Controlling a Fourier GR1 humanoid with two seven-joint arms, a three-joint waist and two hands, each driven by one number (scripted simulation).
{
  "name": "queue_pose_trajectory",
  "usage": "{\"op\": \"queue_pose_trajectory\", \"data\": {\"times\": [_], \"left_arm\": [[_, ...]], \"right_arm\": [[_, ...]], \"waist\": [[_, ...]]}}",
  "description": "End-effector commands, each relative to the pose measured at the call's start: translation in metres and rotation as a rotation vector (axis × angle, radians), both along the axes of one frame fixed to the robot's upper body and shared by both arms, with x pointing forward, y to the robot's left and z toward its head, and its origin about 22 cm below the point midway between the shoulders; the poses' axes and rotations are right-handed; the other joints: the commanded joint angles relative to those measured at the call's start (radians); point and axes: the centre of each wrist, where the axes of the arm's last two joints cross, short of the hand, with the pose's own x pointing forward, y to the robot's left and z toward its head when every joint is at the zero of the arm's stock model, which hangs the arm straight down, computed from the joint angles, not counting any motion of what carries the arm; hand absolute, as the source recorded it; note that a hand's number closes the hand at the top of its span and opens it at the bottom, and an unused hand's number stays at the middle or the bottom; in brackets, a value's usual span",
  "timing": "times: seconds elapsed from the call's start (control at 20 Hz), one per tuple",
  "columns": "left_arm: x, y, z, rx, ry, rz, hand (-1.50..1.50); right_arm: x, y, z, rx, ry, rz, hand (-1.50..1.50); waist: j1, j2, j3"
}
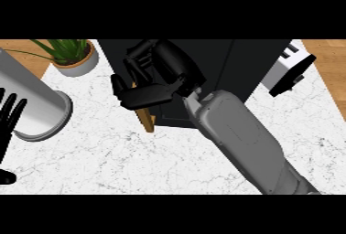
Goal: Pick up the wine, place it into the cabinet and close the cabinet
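Although I saw no wine anywhere, my right hand point(150, 93) lay at eleven o'clock on the cabinet point(223, 77), fingers curled around its wooden door edge point(144, 119); I judged only closing remained.

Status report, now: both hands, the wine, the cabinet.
Right hand at cabinet front, fingers curled, by the wooden door edge. Left hand open, resting at left edge. Wine not visible. Door not yet shut.

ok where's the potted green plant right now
The potted green plant sits at the head view's upper left on the white marble counter, just left of the dark cabinet.
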Motion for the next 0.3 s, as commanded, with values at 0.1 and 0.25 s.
{"op": "queue_pose_trajectory", "data": {"times": [0.1,0.25], "left_arm": [[0.003,-0.003,0.002,0.000,-0.007,-0.007,-1.50],[0.019,-0.014,0.019,-0.006,-0.009,-0.019,-1.50]], "right_arm": [[0.040,-0.053,0.004,-0.014,0.028,-0.193,1.50],[0.038,-0.043,-0.013,-0.034,0.047,-0.178,1.50]], "waist": [[-0.015,0.039,0.011],[-0.018,0.040,0.012]]}}
